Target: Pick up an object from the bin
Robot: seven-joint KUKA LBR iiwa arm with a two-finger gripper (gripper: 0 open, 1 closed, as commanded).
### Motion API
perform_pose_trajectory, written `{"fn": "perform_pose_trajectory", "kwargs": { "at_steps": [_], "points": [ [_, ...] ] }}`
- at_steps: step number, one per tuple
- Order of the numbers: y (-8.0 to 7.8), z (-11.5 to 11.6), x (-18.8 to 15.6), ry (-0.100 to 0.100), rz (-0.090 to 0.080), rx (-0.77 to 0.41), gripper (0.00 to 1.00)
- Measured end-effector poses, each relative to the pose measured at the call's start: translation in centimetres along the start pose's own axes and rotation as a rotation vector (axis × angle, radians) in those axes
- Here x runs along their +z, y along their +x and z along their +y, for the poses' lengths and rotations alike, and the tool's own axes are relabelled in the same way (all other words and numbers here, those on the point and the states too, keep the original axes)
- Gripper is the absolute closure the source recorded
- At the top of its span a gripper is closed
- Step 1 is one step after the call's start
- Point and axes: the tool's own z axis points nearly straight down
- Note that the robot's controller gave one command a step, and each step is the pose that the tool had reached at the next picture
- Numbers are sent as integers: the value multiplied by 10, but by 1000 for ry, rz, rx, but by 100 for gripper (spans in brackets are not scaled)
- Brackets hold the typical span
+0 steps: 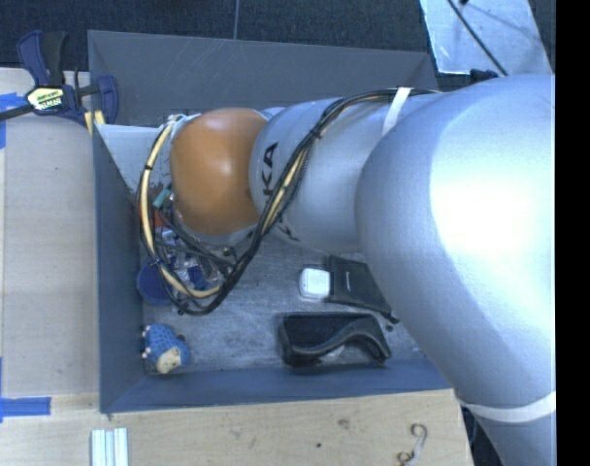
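My gripper [181,256] is low at the bin's left side, under the wrist. Right beside it on the left lies a round blue thing [150,282], partly hidden by the gripper; whether they touch I cannot tell. A small blue and tan toy [164,348] lies in the front left corner, below the gripper and apart from it.
The arm spans the bin from the right and hides its back and right parts. A small white block [314,282] lies mid-bin next to a flat black piece [355,282]. A curved black thing [332,340] lies along the front wall.
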Motion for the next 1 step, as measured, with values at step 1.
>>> {"fn": "perform_pose_trajectory", "kwargs": {
  "at_steps": [1],
  "points": [
    [-7,-6,-149,0,-1,-122,100]
  ]
}}
